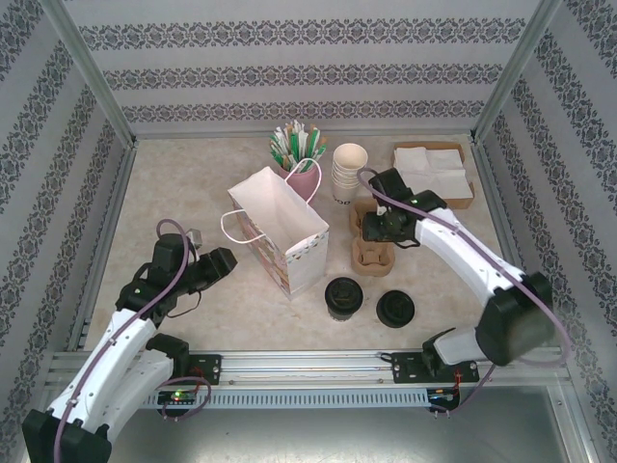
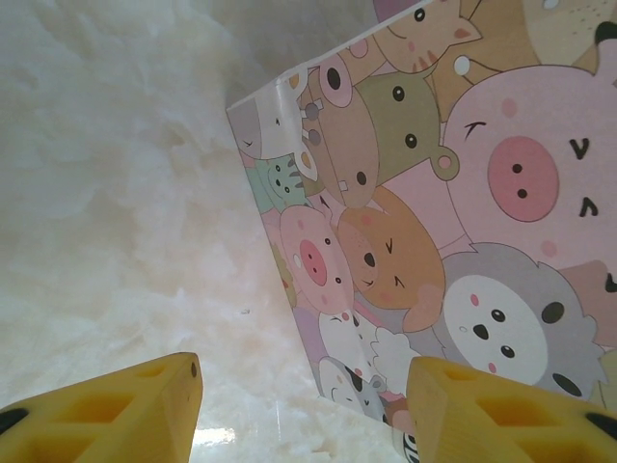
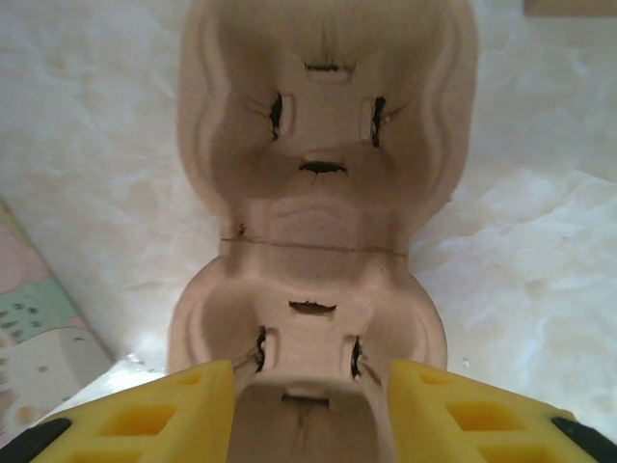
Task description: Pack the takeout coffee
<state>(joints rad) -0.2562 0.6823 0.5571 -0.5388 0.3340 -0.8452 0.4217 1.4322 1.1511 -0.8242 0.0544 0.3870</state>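
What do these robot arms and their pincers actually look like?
The left arm and right arm are both chains of smooth white shells joined by bulky black joints. A thin purple cable loops along each. The left gripper and right gripper each have two chunky yellow fingers with squarish recesses moulded in and some black trim.
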